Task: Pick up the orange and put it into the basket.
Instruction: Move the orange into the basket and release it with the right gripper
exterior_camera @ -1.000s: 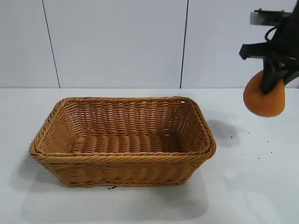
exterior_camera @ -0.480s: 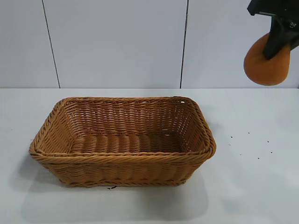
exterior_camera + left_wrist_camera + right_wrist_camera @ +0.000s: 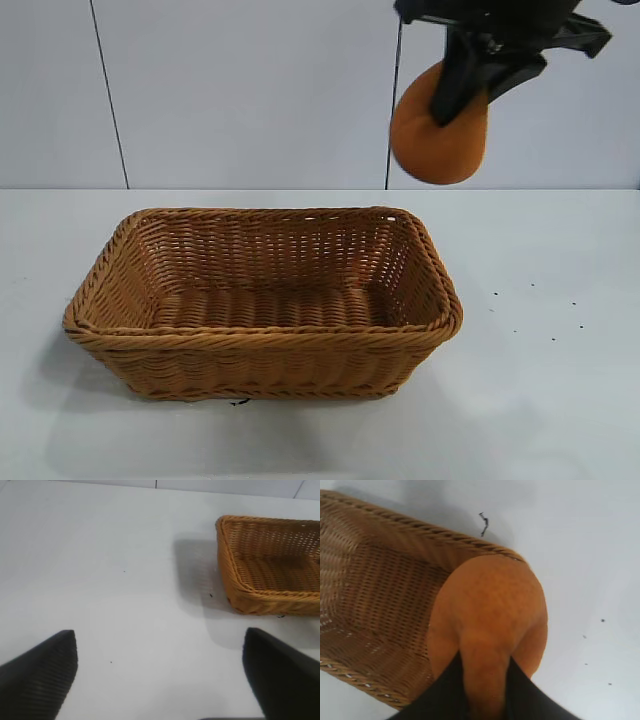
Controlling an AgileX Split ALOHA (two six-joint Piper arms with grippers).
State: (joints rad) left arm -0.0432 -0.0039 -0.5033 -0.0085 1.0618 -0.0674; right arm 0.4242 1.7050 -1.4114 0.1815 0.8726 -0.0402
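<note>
Your right claw point(image 3: 462, 95) is clenched on the knobby neck of the orange point(image 3: 437, 135), and the fruit hangs below the black fingers, well above the desk point(image 3: 540, 380). Taking the basket point(image 3: 262, 335) as your landmark: in the exterior view the orange sits high over the basket's far right corner, clear of the braided rim and touching nothing but the claw. Your right wrist view agrees: the orange point(image 3: 490, 610) fills the middle, its narrow neck pinched between the two dark fingers point(image 3: 445, 690), with the basket point(image 3: 375, 580) directly beneath and one rim corner showing just beyond the fruit. The basket itself stands upright on the white desk, its woven floor bare, its long sides running across the exterior view. A few small dark specks lie on the desk to the right of the basket. Your left claw point(image 3: 160, 672) is released, its two black fingers spread wide apart and hovering over bare desk; from its wrist view the basket point(image 3: 260, 592) lies farther off, only one end of it in sight, with its shadow falling on the desk beside it. The left claw touches nothing and is well apart from both basket and orange.
</note>
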